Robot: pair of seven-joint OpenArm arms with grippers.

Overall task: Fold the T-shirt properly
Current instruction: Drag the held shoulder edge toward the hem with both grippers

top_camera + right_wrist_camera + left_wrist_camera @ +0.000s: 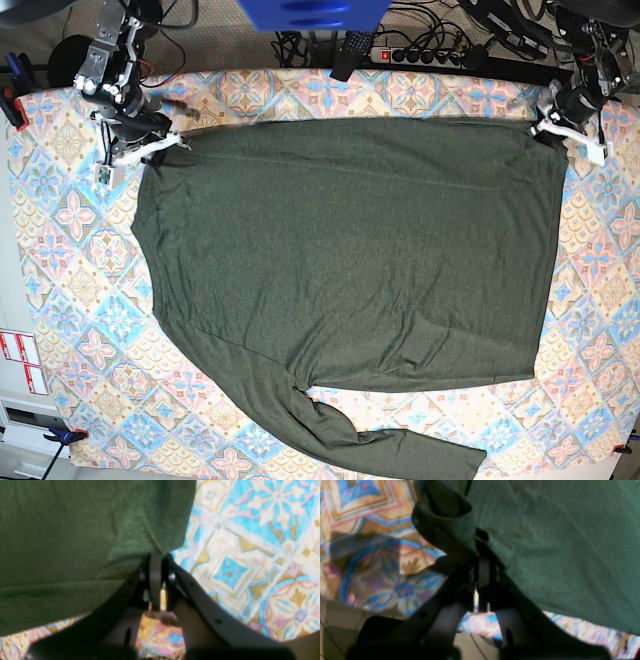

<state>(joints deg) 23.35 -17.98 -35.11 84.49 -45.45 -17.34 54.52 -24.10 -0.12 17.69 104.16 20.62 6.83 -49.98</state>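
1. Patterned tablecloth (60,290): tiled print in blue, pink and ochre, covering the whole work surface; visible on all sides of the garment in the base view and behind the cloth in both wrist views.

2. T-shirt (350,260): dark olive-green heathered knit, long-sleeved, plain. Lies spread flat over most of the table, its upper edge stretched across the far side between the two grippers. One sleeve trails along the near edge toward the lower right (slightly bunched where it leaves the body). Its right-hand side in the base view runs fairly straight; its left-hand side slopes inward toward the near edge.

3. Right gripper (150,143): at the far left corner of the garment in the base view, clenched on the T-shirt's corner. In the right wrist view the fingers (156,580) stand pressed together with the fabric edge pinched at their tips; the cloth fills the upper left of that view and the bare tablecloth lies to the right.

4. Left gripper (555,128): at the far right corner of the garment in the base view, likewise clamped on the T-shirt. In the left wrist view the closed fingers (483,575) bite a rolled fold of fabric; the cloth hangs to the upper right, tablecloth showing to the left (picture blurred).

5. Power strip and cables (420,50): beyond the table's far edge.
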